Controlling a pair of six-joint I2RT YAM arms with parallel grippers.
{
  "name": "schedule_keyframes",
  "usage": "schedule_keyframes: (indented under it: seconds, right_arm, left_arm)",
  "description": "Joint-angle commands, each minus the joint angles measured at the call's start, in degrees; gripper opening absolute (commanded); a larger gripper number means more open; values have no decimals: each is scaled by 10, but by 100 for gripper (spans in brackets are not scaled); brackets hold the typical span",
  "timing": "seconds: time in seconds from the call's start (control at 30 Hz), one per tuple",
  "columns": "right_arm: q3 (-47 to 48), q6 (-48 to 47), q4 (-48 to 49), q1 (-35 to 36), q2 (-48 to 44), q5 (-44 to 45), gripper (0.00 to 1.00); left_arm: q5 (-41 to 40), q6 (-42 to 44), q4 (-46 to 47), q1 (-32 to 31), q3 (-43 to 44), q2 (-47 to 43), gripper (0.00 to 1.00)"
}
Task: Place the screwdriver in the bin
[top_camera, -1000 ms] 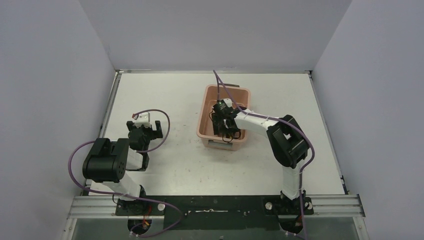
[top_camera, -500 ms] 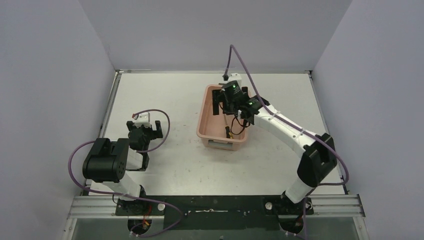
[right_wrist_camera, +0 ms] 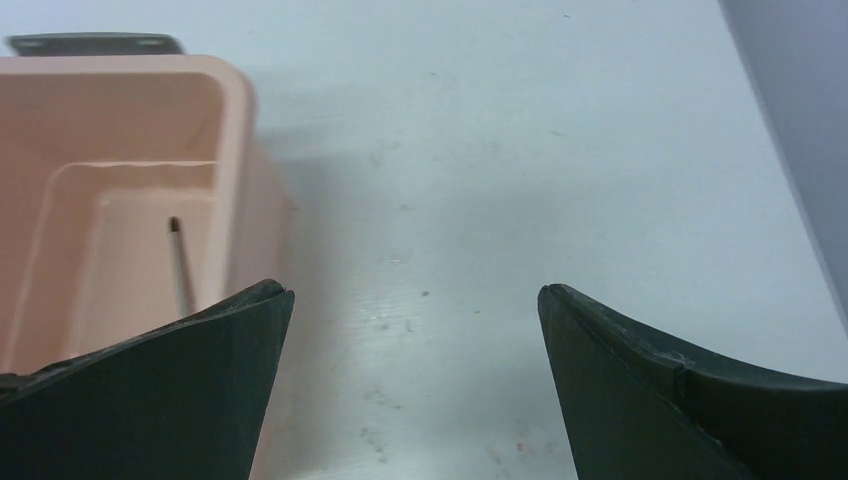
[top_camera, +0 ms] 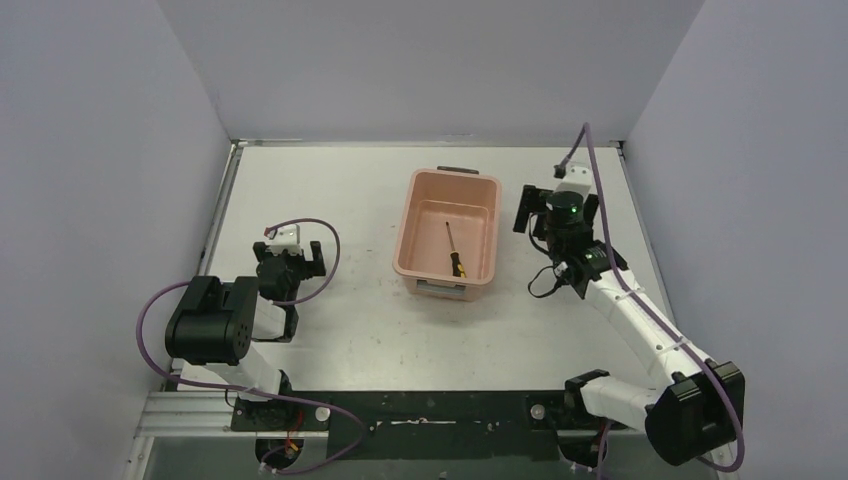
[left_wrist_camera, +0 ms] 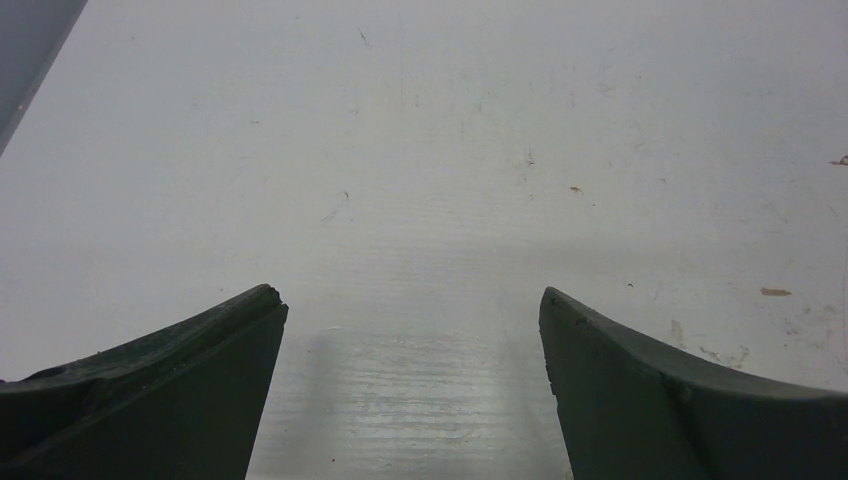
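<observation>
The screwdriver [top_camera: 453, 252] lies on the floor of the salmon-pink bin [top_camera: 421, 188], yellow-and-black handle toward the near end, thin shaft pointing away. The right wrist view shows only its dark shaft [right_wrist_camera: 181, 266] inside the bin [right_wrist_camera: 236, 130]. My right gripper [top_camera: 556, 210] hangs over bare table to the right of the bin, open and empty [right_wrist_camera: 414, 292]. Far to the left of the bin, my left gripper [top_camera: 291, 256] is open over bare table, nothing between its fingers [left_wrist_camera: 412, 293].
The bin has a dark handle [top_camera: 456, 171] at its far short end. Grey walls close the table on the left, back and right; the right wall [right_wrist_camera: 800, 130] stands near my right gripper. Purple cables loop off both arms.
My right gripper opened and let go of the screwdriver, which now lies in the bin. The right arm rose out of the bin and swung to its right. The left arm stayed still.
</observation>
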Motion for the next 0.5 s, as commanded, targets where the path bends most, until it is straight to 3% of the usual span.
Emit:
schedule_keyframes:
  seconds: [0.0,0.13,0.27,0.37,0.47]
  right_arm:
    - [-99,-26,123,-73,-58,1,100]
    - [-243,-42,278,-136,-103,-58,100]
    - [-379,-41,416,-154,-137,-51,100]
    - [-427,-44,482,-158,-148,-47,100]
    - [-431,-60,483,-159,-154,-57,100]
  left_arm:
    - [3,0,23,-1,11,-6,97]
    - [3,0,23,-1,10,-6,97]
    - [3,0,24,-1,10,-6,97]
    - [3,0,24,-1,10,-6,97]
    - [3,1,23,-1,11,-6,97]
